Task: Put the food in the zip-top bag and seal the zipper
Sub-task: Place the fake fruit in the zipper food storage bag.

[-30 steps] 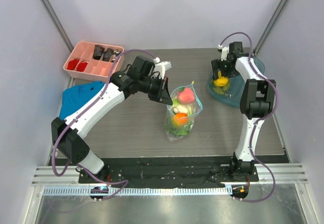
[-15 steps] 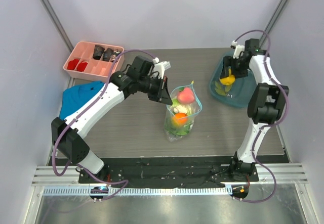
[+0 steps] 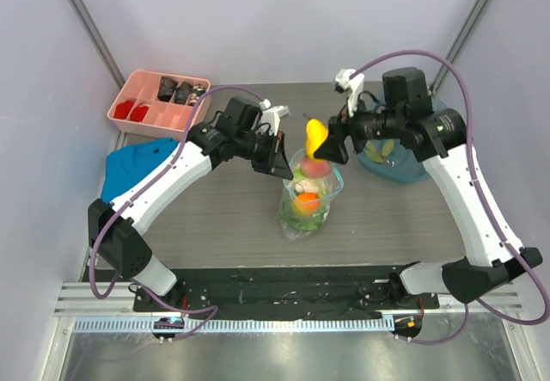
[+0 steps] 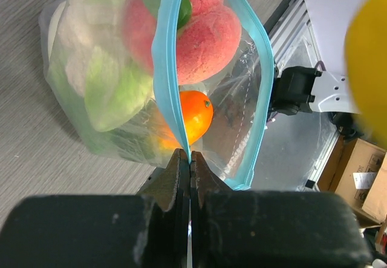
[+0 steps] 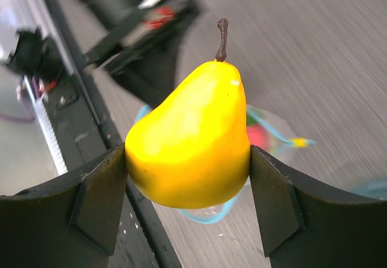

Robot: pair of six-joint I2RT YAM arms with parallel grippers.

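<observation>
Left claw (image 4: 189, 159) pinched fully shut on thin light-blue zipper strip (image 4: 164, 68) of clear crinkly plastic zip-top bag (image 3: 301, 218), standing mouth-open on grey counter (image 3: 215, 213). Inside bag: pale green leafy cabbage (image 4: 103, 80), round orange fruit (image 4: 195, 115), red fruit (image 4: 208, 32). Right claw (image 3: 329, 144), jaws wide apart, clamps yellow toy pear (image 5: 188, 141) by its sides just above bag mouth.

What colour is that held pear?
Bright yellow pear, brown stem; clearest in the right wrist view.

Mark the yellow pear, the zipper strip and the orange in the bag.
yellow pear (image 5: 187, 141): right wrist view, middle of its body.
zipper strip (image 4: 162, 74): left wrist view, its left run.
orange (image 4: 196, 115): left wrist view, its right half.
</observation>
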